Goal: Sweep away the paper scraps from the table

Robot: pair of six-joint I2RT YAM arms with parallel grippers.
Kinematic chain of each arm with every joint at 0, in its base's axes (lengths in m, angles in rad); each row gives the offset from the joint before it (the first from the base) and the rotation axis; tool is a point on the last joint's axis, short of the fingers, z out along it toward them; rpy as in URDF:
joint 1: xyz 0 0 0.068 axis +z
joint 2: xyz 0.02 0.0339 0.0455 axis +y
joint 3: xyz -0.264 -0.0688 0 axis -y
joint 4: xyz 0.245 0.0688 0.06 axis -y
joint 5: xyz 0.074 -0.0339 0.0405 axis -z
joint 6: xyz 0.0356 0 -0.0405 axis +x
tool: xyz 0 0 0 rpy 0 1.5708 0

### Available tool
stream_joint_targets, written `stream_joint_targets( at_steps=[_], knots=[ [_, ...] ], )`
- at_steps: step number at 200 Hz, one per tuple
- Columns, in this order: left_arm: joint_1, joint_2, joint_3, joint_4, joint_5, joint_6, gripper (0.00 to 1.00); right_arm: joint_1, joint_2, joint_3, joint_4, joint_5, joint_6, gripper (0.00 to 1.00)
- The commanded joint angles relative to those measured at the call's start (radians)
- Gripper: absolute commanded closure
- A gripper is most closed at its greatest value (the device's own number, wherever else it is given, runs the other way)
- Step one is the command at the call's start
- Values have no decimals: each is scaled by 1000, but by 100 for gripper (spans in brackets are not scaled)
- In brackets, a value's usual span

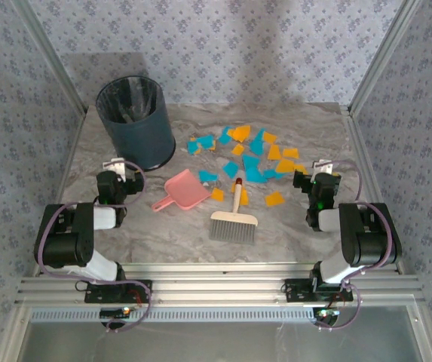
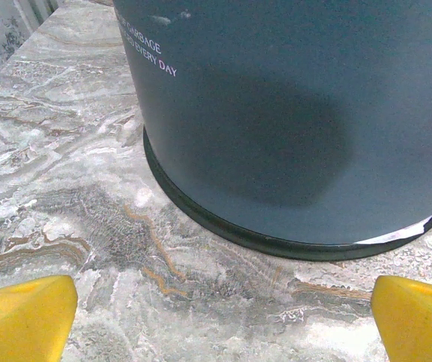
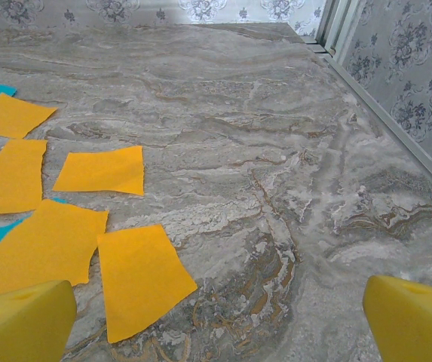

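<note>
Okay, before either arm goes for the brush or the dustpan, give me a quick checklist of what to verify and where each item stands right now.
1. The left gripper is open with nothing between its fingers: ok.
2. The right gripper is open and empty: ok.
3. The brush lies free on the table between the arms, handle pointing away toward the scraps: ok.
4. The pink dustpan lies flat left of the brush, handle toward the left arm: ok.
5. The bin is upright with its mouth open: ok.
6. The paper scraps are gathered: not ok, they are scattered beyond the brush.
</note>
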Motion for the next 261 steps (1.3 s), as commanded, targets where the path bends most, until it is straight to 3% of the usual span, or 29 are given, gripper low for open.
stream_joint_targets(
  at_steps=[1, 62, 102, 116, 142, 189, 218, 261],
  knots=[
    [-3, 5, 19, 6, 0, 10, 0, 5, 9, 13, 2, 19, -3, 0],
    [-4, -8, 16, 1, -2, 11, 0, 5, 5, -1, 27, 14, -6, 0],
    [-20, -98, -12, -21, -101, -6, 0, -2, -43, -31, 31, 15, 16, 0],
    [-34, -162, 6, -118, -149, -19, 0, -4, -47, -40, 53, 11, 5, 0],
    [-43, -300, 104, -474, -199, -155, 0, 2, -81, -62, 72, 34, 2, 0],
    [-92, -496, 232, -959, -224, -289, 1, 3, -330, 23, -338, 52, 70, 0],
    [-148, -550, 318, -1244, -207, -410, 0, 7, -465, 118, -670, 54, 205, 0],
    [-290, -547, 393, -1476, -134, -545, 1, 15, -555, 237, -1023, -10, 352, 0]
  ],
)
